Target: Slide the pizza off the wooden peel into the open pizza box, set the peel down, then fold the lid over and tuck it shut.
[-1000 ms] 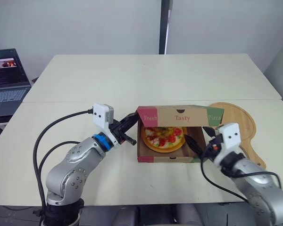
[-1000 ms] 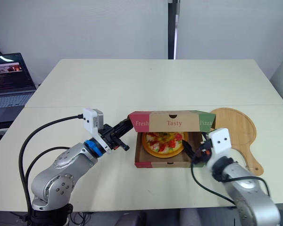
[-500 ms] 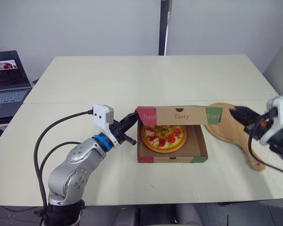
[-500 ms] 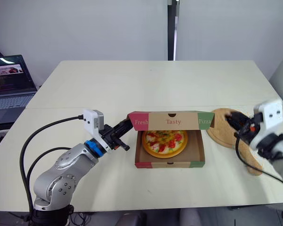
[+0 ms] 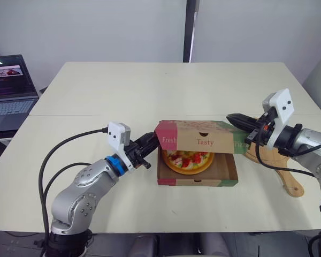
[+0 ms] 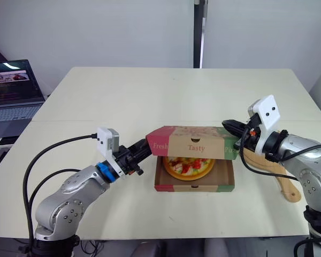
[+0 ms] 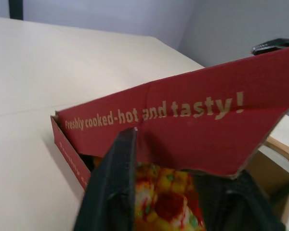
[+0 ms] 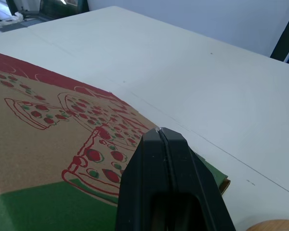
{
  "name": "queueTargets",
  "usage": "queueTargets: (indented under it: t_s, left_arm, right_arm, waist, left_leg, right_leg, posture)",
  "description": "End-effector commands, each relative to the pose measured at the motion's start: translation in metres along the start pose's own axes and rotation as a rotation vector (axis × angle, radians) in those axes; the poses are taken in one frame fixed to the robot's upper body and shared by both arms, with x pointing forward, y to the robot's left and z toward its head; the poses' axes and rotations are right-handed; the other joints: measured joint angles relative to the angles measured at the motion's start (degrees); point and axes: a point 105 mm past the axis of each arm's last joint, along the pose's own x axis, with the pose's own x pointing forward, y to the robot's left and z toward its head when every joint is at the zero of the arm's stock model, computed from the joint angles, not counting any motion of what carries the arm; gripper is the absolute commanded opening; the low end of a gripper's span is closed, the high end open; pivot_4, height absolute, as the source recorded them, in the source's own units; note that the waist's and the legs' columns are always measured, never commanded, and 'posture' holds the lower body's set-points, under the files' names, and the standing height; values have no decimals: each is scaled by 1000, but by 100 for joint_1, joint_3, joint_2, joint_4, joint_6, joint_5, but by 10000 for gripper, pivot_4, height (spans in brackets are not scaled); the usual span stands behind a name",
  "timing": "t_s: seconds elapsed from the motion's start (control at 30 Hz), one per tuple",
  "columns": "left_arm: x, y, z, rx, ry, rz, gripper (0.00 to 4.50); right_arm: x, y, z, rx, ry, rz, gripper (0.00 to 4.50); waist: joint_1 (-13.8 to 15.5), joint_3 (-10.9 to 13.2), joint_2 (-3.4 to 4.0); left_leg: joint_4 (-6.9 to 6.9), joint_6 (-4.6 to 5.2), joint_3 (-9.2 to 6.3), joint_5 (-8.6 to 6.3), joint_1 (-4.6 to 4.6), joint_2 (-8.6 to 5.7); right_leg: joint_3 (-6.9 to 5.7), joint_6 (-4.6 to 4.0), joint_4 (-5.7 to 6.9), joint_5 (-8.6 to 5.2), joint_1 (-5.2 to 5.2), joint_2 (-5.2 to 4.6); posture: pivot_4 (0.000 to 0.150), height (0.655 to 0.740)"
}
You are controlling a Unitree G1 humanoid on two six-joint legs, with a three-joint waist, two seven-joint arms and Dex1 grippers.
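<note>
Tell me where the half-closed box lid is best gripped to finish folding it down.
Probably the front flap by its free lower edge, coming from the robot's side. The lid is hinged at the back and hangs tilted over the pizza, so that flap faces forward, unobstructed.

The table [image 5: 150, 91] is a pale cream worktop made of two tops pushed together, and a thin seam [image 5: 69, 114] runs across it from the left edge to the right edge, about halfway back. In front of this seam, a little to the right of the middle and not far from the front edge, stands the pizza box [image 5: 198, 182], with its brown base flat on the surface. The wooden peel [image 5: 288, 179] lies flat just beside the box, near the right edge, and its handle points toward the front right corner.
</note>
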Motion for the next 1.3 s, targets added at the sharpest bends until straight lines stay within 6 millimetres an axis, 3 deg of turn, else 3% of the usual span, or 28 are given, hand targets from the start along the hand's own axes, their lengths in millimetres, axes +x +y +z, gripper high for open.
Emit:
queueTargets:
  t_s: [0.03, 0.1, 0.27, 0.37, 0.47, 0.57, 0.73, 0.93, 1.13, 1.3]
  left_arm:
    - [-15, -3, 8, 10, 46, -82, 28878]
    - [-27, 4, 7, 4, 128, -104, 35553]
    - [-60, 32, 31, -55, 219, -116, 35553]
    - [-64, 53, 58, -50, 156, -73, 33783]
    - [-56, 57, 78, -26, 112, -87, 26640]
    - [-30, 33, 86, 105, 162, -232, 16708]
    - [3, -1, 81, 245, 229, -444, 109]
    - [32, -13, 59, 355, 282, -557, 109]
    - [39, -6, 50, 397, 316, -576, 109]
    - [41, -6, 50, 409, 312, -590, 109]
  right_arm:
    - [-1, 3, 10, -51, -26, 20, 0]
    - [-1, 2, 9, -55, -20, 23, 0]
    - [1, 3, 6, -67, -5, 43, 0]
    - [2, 6, 4, -78, 7, 62, 0]
    - [3, 8, 2, -81, 18, 81, 0]
    - [4, 13, -1, -89, 40, 116, 0]
    - [6, 18, -4, -106, 57, 140, 0]
    - [6, 15, 0, -120, 38, 123, 0]
    - [-7, -5, 16, -151, -42, 19, 0]
    - [-32, -30, -6, -196, 49, -77, 0]
  waist:
    - [-5, 6, 3]
    - [-9, 13, 4]
    - [-36, 39, 15]
    - [-41, 42, 14]
    - [-39, 45, 10]
    - [-40, 49, 2]
    - [-65, 54, -4]
    - [-128, 56, -5]
    - [-131, 57, -7]
    - [-75, 57, -9]
  left_leg:
    - [0, 0, 0, 0, 0, 0]
    - [-1, 1, 0, -1, 1, 0]
    - [-7, 4, 0, -2, 5, 2]
    - [-18, 4, 0, -2, 8, 2]
    - [-25, 2, -2, -1, 11, 4]
    - [-31, -1, 0, 1, 12, 4]
    - [-56, -25, 3, 15, 15, 4]
    - [-71, -27, -1, 15, 3, 3]
    - [-69, -25, -9, 15, -32, 0]
    - [-63, -24, -16, 14, -55, -5]
  right_leg:
    - [0, 0, 1, 0, -1, 0]
    - [0, 0, 1, -1, -1, 1]
    - [-4, -2, 5, -8, -4, 3]
    - [-4, -3, 4, -9, -4, 3]
    - [-6, -3, 2, -9, -3, 2]
    - [-4, -4, 1, -8, -5, 2]
    - [-1, -3, -12, -7, -7, 0]
    - [-4, -4, -44, -7, -13, 0]
    - [-10, 1, -70, -2, -31, -2]
    - [-21, 3, -73, 0, -39, -7]
  posture:
    - [1500, 7400]
    - [1500, 7400]
    - [1500, 7400]
    - [1500, 7400]
    - [1500, 7400]
    - [1500, 7400]
    - [1500, 7400]
    - [1500, 7400]
    - [1500, 7400]
    - [1500, 7400]
